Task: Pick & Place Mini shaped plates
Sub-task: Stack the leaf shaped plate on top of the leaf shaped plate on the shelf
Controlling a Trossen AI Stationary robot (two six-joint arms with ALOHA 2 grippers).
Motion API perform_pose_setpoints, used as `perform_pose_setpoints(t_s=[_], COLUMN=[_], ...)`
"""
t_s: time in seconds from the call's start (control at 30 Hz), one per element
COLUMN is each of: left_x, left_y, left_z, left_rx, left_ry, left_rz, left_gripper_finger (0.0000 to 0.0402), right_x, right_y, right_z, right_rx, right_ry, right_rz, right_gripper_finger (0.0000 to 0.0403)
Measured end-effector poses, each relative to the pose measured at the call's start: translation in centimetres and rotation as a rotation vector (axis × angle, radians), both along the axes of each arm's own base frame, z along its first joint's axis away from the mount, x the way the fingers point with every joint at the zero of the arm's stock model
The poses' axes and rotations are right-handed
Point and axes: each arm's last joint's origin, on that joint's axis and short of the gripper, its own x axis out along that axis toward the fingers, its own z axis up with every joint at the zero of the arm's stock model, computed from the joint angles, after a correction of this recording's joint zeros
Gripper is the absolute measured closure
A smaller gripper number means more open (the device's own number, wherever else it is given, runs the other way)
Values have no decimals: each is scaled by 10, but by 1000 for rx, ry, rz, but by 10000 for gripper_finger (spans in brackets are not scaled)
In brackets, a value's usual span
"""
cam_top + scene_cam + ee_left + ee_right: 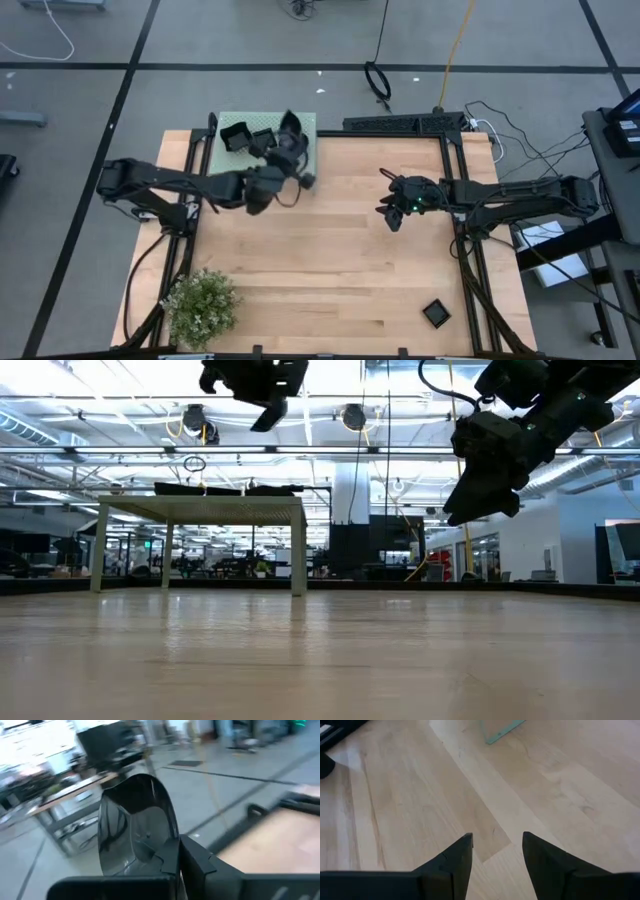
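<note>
Wooden desk [330, 250], two arms raised over it.
Left end effector [290, 150] is clamped on a glossy black plate [135, 825], held in the air beside the green stand [300, 125] carrying more plates [238, 135]. Right end effector [497, 852] hangs parted and empty. Another plate [436, 313] lies near the desk's front edge.

From worktop [320, 660] height: bare pale wood runs back to the pale green perforated stand [200, 510] on thin legs, left of centre, with dark plates [225, 488] lying on its top. Left claw [262, 385] hangs high above the stand, something dark in it but too silhouetted to tell what. Right claw [482, 500] hangs upper right, well off the wood, fingers pointing down-left.
</note>
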Motion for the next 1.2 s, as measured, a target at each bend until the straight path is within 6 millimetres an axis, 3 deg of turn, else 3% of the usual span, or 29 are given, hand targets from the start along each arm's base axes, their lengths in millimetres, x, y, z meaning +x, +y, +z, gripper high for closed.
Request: perform_pose_setpoints(t_s=[0.23,0.57,1.2], left_x=[-2,-10,-17], left_y=[29,47,79], left_z=[-1,-29,-39], left_rx=[-123,-305,-424], left_ry=[-161,-25,56], left_rz=[21,17,-32], left_gripper_finger=[389,388,394], right_x=[0,1,3], right_y=[0,0,-6], right_z=[0,1,5], right_rx=[18,17,9], right_ry=[-7,-16,-71], right_rz=[-18,-18,-45], right_gripper_finger=[243,243,243])
